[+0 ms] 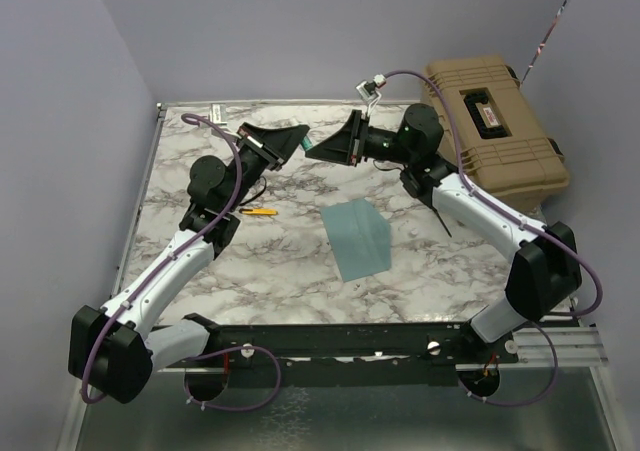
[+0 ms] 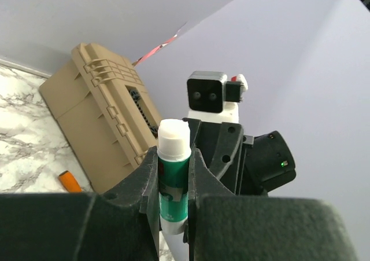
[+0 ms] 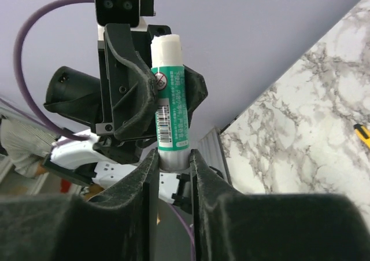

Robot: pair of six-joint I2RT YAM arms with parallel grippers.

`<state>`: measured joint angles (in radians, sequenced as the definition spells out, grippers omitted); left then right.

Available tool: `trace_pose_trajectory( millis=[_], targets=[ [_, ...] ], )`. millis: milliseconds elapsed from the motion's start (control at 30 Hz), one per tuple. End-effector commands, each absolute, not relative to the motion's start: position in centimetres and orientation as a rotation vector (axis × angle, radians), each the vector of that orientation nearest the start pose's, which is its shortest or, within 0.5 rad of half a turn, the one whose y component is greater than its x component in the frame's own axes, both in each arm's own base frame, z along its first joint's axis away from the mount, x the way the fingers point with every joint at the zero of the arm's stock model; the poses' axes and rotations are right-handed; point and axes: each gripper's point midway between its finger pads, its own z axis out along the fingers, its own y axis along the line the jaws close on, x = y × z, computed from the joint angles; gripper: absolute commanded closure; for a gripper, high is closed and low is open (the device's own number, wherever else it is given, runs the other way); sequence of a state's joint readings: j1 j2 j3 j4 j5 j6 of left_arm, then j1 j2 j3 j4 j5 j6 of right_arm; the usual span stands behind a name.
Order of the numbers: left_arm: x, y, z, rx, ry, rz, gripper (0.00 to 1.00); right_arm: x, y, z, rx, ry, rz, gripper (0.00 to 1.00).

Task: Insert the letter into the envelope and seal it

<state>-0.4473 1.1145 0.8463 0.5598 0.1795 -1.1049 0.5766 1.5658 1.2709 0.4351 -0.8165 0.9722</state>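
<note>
Marble table [image 1: 200, 271] bears the blue envelope [image 1: 357, 237] lying flat mid-table; letter nowhere visible, perhaps already inside; left gripper [image 2: 174, 209] clamps a glue stick [image 3: 171, 99], right gripper [image 3: 171, 162] pinches its white end; gluing and sealing seem left.

**Surface** [image 1: 270, 281], lower half of the top view: lying open between the two arm bases.
**Envelope** [image 1: 356, 237], centre: lying flat and low, leaving room above it.
**Tan case** [image 1: 495, 131], upper right: standing tall, blocking that corner beside the right arm.
**Left end effector** [image 1: 300, 141] and **right end effector** [image 1: 314, 153], upper centre: meeting on the glue stick [image 3: 170, 107], filling the air there.
**Yellow utility knife** [image 1: 258, 211], left of centre: lying just beside the left arm.
**Left wall** [image 1: 60, 121] and **back wall** [image 1: 300, 31]: closing in those edges.
</note>
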Motion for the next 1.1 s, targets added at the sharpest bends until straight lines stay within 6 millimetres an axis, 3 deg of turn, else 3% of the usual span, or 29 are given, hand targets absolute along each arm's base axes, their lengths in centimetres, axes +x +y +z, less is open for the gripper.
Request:
trace_pose_trajectory(
  millis=[0,133,367,500,567,667,733,933,1067],
  targets=[
    [31.2,-23.2,40.7,-0.254,1.345,-1.474,1.0,28.4,37.0,38.7,-0.424,1.658,1.879,0.84],
    [30.3,-23.1,42.3,-0.21,1.286,-1.504,1.0,28.1,36.7,40.7,-0.318,1.601,2.017,0.99],
    [27.4,-22.9,45.9,-0.07,1.108,-1.574,1.0,27.9,35.0,45.4,-0.056,1.401,2.359,1.0],
    [27.2,-22.7,46.7,-0.06,1.059,-1.588,1.0,28.2,34.2,46.1,0.049,1.305,2.472,1.0],
    [27.6,-22.6,46.6,-0.095,1.06,-1.593,1.0,28.2,34.8,45.1,-0.007,1.361,2.376,0.95],
    [28.8,-22.3,45.7,-0.183,1.091,-1.594,1.0,28.1,35.8,42.7,-0.195,1.483,2.075,0.49],
    [29.6,-22.2,44.9,-0.232,1.12,-1.584,1.0,29.0,35.9,40.8,-0.295,1.551,1.806,0.29],
    [31.3,-22.2,42.8,-0.326,1.21,-1.547,1.0,30.5,37.2,36.3,-0.516,1.628,1.252,0.25],
    [31.7,-22.3,42.8,-0.328,1.234,-1.521,1.0,30.7,37.9,36.2,-0.582,1.606,1.057,0.3]
  ],
)
